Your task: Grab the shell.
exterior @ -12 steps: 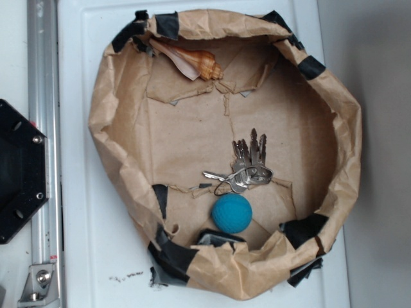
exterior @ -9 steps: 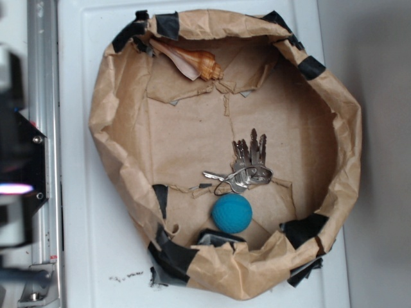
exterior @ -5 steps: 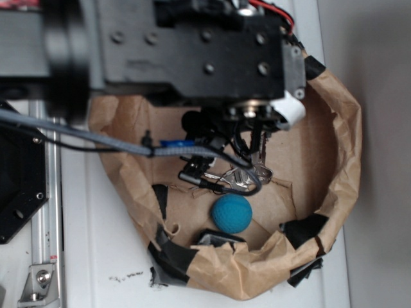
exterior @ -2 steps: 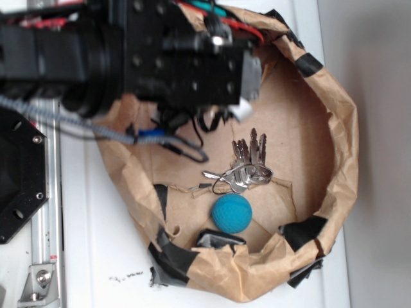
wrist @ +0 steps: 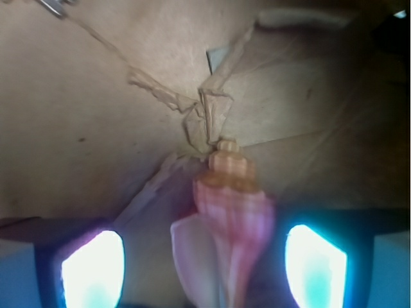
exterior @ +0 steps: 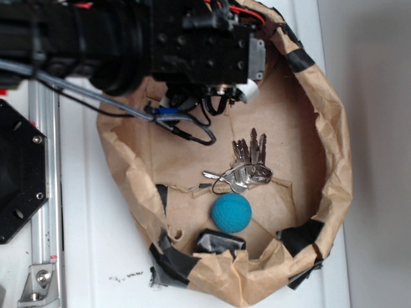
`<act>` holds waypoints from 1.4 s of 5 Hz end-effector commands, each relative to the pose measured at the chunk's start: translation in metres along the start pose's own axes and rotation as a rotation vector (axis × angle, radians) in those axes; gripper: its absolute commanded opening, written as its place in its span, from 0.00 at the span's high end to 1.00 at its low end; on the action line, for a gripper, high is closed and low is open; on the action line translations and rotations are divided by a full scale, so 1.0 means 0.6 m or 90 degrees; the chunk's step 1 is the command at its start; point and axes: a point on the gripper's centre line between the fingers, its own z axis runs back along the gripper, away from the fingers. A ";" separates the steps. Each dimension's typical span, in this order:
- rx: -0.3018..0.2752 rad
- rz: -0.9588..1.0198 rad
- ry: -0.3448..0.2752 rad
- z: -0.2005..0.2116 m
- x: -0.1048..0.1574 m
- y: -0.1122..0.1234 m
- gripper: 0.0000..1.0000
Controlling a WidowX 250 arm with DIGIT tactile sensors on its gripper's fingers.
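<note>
In the wrist view the shell (wrist: 228,218) lies on the brown paper floor, orange spire pointing away and pale cream lip to its left. It sits between my gripper's (wrist: 204,264) two glowing fingers (wrist: 93,269), which stand wide apart on either side with gaps to the shell, so the gripper is open. From the exterior view the black arm (exterior: 192,45) hangs over the back left of the paper basin and hides both the shell and the fingers.
A silver bunch of keys (exterior: 247,167) lies mid-basin with a teal ball (exterior: 231,213) just in front of it. The crumpled paper wall (exterior: 337,147) with black tape patches rings everything. A black mount (exterior: 16,173) and a metal rail (exterior: 42,192) stand at the left.
The arm came in from the left, swung over the keys, then shifted to the back left of the basin. It now covers the shell, which lay in plain sight before.
</note>
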 end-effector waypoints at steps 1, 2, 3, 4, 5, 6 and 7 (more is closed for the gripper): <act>-0.007 0.052 -0.038 -0.010 0.010 0.021 0.00; 0.006 0.073 -0.047 -0.027 0.028 0.014 0.02; -0.006 0.097 -0.051 -0.027 0.025 0.017 1.00; -0.001 0.104 -0.052 -0.022 0.022 0.016 1.00; -0.006 0.114 -0.065 0.003 0.021 0.022 1.00; -0.002 0.118 -0.080 0.020 0.022 0.020 1.00; 0.011 0.119 -0.068 0.015 0.025 0.016 1.00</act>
